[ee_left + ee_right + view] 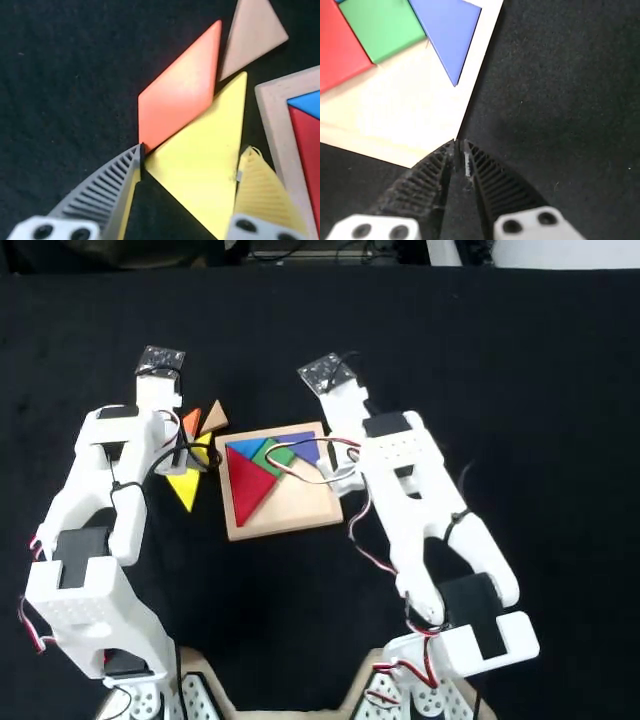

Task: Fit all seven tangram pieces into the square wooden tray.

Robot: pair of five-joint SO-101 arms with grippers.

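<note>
The square wooden tray (300,508) lies mid-table and holds a red triangle (248,480), a green square (274,456) and blue pieces (302,448). Left of it, on the black cloth, lie a yellow triangle (200,155), an orange parallelogram (180,90) and a tan triangle (252,35), touching one another. My left gripper (192,150) is open and low over the yellow triangle, one fingertip at each side of it. My right gripper (460,146) is shut and holds nothing, its tips at the tray's edge (470,100) near the blue triangle (447,30).
Black cloth covers the whole table (500,390), with open room to the right of and behind the tray. Part of the tray floor (400,115) is bare wood. Cables loop from the right arm (410,470) over the tray's right side.
</note>
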